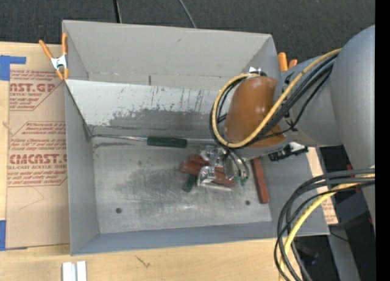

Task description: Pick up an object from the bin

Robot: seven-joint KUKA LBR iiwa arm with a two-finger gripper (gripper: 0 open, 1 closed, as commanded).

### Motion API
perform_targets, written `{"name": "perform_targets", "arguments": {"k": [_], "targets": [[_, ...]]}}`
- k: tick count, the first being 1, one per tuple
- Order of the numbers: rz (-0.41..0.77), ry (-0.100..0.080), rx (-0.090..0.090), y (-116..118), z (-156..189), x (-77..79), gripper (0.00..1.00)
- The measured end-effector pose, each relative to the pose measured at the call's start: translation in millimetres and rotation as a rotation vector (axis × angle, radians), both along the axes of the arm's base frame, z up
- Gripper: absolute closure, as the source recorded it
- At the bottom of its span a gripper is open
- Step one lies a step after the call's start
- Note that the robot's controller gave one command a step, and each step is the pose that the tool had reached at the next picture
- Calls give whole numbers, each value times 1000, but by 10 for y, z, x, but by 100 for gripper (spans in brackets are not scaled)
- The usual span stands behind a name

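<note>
Reddish-brown piece (pixel 192 165) just beside the gripper (pixel 220 171); gripper's state impossible to tell

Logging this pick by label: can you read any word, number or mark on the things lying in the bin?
None can be read.
Dark green tool: no marking shows.
Red-brown pieces by the gripper: too small to tell.
Brown strip: no marking shows.
</note>
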State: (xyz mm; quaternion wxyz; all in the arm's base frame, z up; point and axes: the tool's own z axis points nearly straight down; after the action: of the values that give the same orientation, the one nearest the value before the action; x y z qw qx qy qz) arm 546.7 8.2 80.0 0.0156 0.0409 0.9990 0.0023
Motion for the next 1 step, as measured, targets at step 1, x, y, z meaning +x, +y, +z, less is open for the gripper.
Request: {"name": "perform_targets", "arguments": {"k": [1], "targets": [[0, 0, 0, 0, 0, 0, 100]]}}
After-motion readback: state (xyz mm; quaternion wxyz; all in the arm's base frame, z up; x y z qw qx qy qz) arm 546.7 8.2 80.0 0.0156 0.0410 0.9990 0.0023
